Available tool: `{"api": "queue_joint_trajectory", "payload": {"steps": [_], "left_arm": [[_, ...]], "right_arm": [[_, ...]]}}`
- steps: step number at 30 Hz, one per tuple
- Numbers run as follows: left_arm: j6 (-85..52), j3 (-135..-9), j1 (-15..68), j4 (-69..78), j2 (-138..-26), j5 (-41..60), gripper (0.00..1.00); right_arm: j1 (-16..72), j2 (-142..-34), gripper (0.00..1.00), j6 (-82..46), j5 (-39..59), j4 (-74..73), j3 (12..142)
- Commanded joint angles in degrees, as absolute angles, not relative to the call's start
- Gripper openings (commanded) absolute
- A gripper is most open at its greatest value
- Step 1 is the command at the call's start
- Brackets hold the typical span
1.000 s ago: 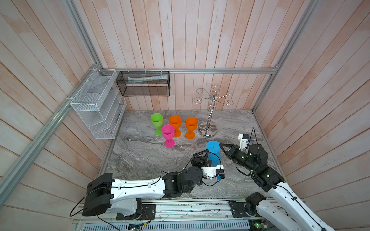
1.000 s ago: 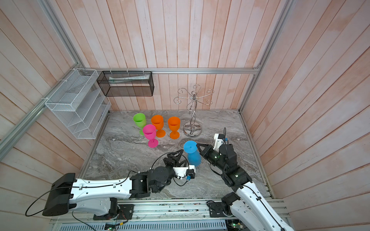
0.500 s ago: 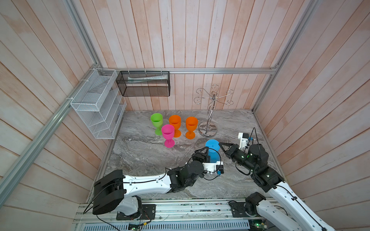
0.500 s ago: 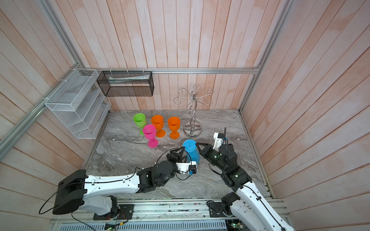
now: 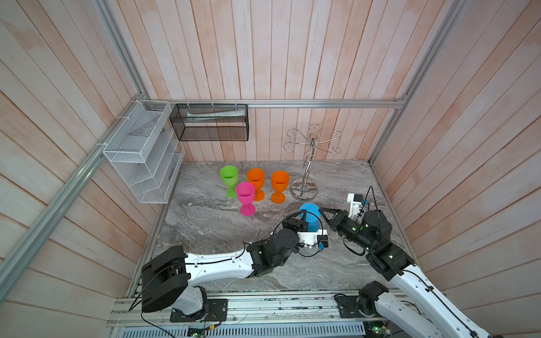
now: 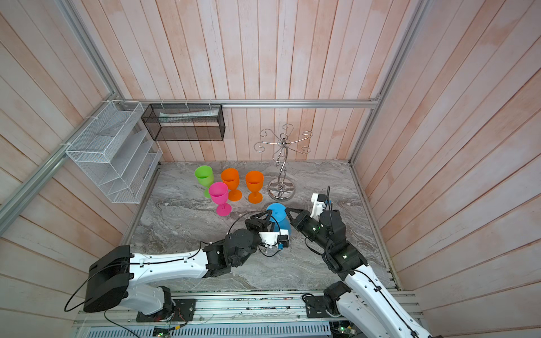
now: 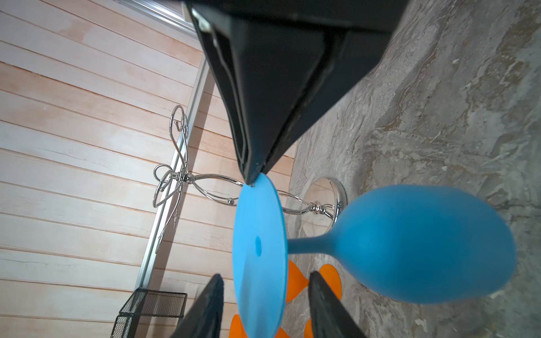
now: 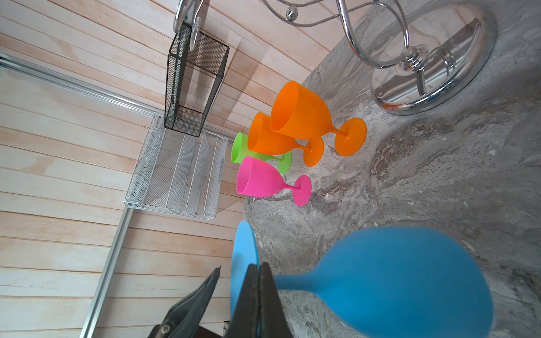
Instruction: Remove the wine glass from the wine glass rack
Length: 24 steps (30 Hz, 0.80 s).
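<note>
Right wrist view: right pincer [image 8: 259, 266] is clenched on the rim of the foot of the blue wine glass [image 8: 395, 278]. The glass is inverted, foot up, bowl toward the table [image 8: 439, 175].

Left wrist view adds what that one hides: left pincer [image 7: 265, 275] is released, fingers [image 7: 325, 304] straddling the opposite edge of the foot with a gap on each side, no contact. Neither wrist view shows whether the bowl rim sits on the table.

Both top views give the layout. The glass is off the wine glass rack [image 5: 304, 191], just in front of its base, between the two pincers. Green glass [image 5: 229, 175], orange glass [image 5: 255, 179], second orange glass [image 5: 280, 182] and pink glass [image 5: 245, 191] stand upright left of the rack.

Containers: black mesh basket [image 5: 209, 134] on the back wall holds one pale long item [image 5: 216, 113], seen only in the top views, kind unclear. White mesh basket [image 5: 128, 146] on the left wall: contents not discernible.
</note>
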<state>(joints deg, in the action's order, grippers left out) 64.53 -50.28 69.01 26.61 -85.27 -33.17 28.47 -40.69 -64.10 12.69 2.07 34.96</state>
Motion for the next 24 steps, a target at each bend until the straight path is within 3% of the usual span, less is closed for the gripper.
{"api": "queue_joint_trajectory", "payload": {"steps": [1,19,24], "left_arm": [[64.6,-52.38,68.47,28.04,-86.16,-31.95,0.4],[65.44,-51.94,68.12,29.4,-86.61,-32.09,0.01],[64.22,-51.03,67.94,29.1,-85.11,-32.29,0.0]], "right_arm": [[28.92,-40.8,0.0,-64.33,12.39,-0.21,36.96],[29.17,-42.64,0.0,-64.16,11.33,-1.12,38.01],[29.17,-42.96,0.0,-63.57,10.98,-1.21,38.39]]}}
